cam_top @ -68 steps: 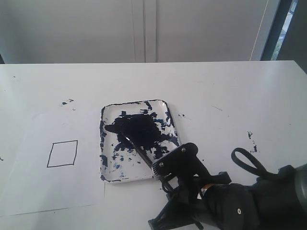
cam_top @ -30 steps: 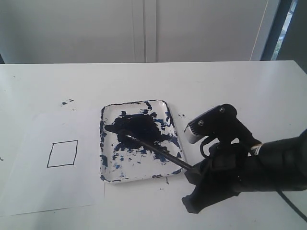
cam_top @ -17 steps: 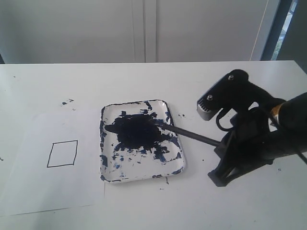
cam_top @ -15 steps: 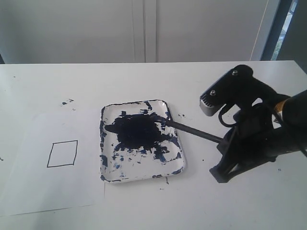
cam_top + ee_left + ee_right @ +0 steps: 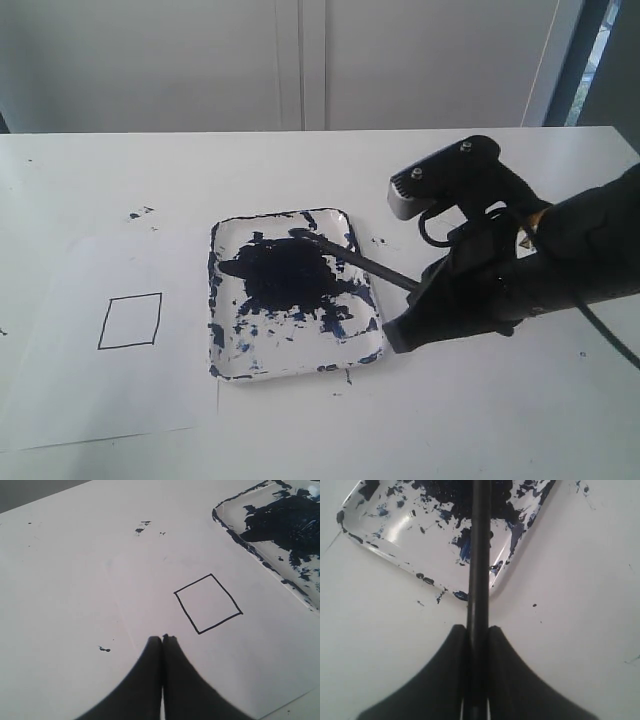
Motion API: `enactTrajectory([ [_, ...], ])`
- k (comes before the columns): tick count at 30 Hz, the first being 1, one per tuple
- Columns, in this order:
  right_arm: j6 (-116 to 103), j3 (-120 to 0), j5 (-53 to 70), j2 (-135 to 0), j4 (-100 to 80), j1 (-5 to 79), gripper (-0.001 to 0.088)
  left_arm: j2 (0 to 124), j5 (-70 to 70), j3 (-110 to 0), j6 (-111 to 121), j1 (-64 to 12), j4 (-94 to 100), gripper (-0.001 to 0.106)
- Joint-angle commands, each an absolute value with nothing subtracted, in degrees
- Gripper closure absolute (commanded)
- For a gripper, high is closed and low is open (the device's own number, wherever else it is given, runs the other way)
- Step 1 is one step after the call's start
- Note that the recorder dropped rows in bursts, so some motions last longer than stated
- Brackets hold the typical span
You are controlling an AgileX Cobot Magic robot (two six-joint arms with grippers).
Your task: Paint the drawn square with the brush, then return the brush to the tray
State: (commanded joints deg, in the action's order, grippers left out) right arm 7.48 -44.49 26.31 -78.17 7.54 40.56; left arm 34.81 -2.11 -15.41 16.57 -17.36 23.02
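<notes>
The black brush (image 5: 355,258) sticks out from my right gripper (image 5: 408,312), which is shut on its handle (image 5: 479,570). Its dark tip hangs over the far part of the paint-smeared white tray (image 5: 227,362), above the navy pool. Seen from the right wrist, the tray (image 5: 395,535) lies just ahead of the right gripper (image 5: 478,629). The drawn square (image 5: 130,321) is blank on the white paper at the left. The left gripper (image 5: 162,639) is shut with nothing in it, well away from the square (image 5: 208,603); it does not show in the exterior view.
The sheet of white paper (image 5: 70,390) lies left of the tray. Dark paint specks (image 5: 139,213) dot the white table, some also right of the tray (image 5: 522,282). A grey wall runs behind the table's far edge.
The right arm lifted the brush out of the tray, swung right and back, then came left again. The brush tip moved from the tray's middle to its far edge.
</notes>
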Motion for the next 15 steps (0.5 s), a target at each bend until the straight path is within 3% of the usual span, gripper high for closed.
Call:
enactTrajectory([
  [15,12.62,-44.49,27.73,-83.14,9.81,43.46,0.0868,34.81,-1.78,-15.41,16.57,-17.36,23.02,0.105],
])
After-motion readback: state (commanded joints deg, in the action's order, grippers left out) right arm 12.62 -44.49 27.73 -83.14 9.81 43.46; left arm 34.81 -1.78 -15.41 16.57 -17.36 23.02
